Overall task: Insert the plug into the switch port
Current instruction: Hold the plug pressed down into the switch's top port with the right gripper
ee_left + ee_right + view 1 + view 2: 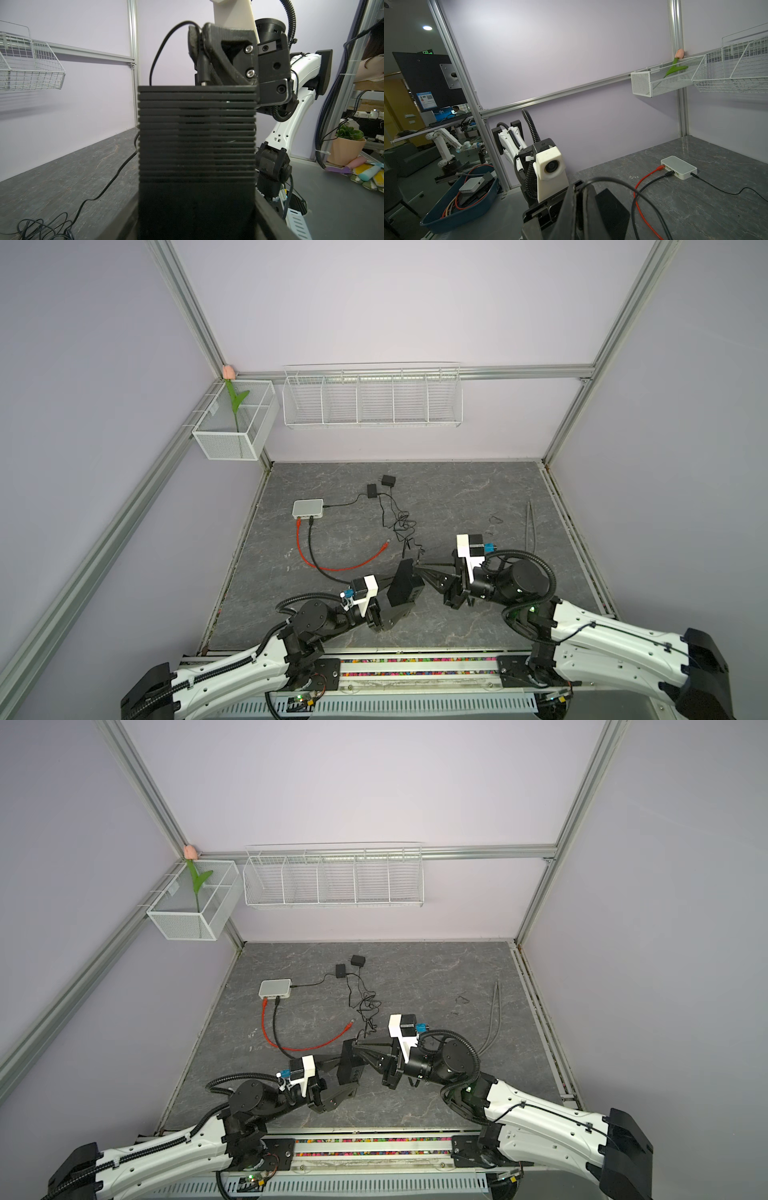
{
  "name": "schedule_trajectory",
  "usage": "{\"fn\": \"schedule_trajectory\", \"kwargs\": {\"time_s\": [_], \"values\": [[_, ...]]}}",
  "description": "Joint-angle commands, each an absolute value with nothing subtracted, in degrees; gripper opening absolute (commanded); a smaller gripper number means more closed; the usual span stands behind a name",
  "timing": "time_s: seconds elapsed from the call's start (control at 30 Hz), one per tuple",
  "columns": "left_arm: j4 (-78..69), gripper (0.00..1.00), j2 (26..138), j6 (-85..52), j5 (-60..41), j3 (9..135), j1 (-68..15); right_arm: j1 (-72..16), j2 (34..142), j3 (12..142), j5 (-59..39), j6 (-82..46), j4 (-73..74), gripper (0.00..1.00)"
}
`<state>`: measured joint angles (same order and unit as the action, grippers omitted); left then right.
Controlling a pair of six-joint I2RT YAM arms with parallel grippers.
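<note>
Left gripper (397, 601), lower centre of both top views: clamped on the black ribbed switch box (196, 145), which it holds up on end. In the left wrist view the box fills the middle of the frame, its ribbed face toward the lens.

Barrel plug (203, 71): upper centre of that view, just above the box's top edge. Its metal tip is at or touching that edge; you cannot tell which. The long axis runs up-down in frame, tip toward the box. Its cable (158, 54) loops off to the left.

Right gripper (420, 567): pinched tight on the plug body, just right of the box in both top views.

The port shows in no view. Judgement: you must line the plug's axis up with a port on that upper end. The right arm drives and the left only braces.
</note>
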<state>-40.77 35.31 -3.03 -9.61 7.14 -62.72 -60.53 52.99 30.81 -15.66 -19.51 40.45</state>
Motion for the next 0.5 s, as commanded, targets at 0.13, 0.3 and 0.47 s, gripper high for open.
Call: {"fn": "schedule_trajectory", "kwargs": {"time_s": [0.13, 0.3, 0.47], "values": [[-49.96, 0.0, 32.2, -4.37, -4.23, 8.33, -62.49, -62.24, 54.67, 26.84, -16.14, -18.97, 31.9, 0.06], [-50.93, 0.0, 31.83, -4.14, -3.46, 8.44, -62.49, -62.45, 55.52, 26.32, -15.11, -19.12, 31.45, 0.06], [-51.57, 0.0, 31.82, -4.06, -2.81, 8.85, -62.49, -62.93, 56.77, 25.9, -14.59, -19.38, 31.09, 0.06]]}}
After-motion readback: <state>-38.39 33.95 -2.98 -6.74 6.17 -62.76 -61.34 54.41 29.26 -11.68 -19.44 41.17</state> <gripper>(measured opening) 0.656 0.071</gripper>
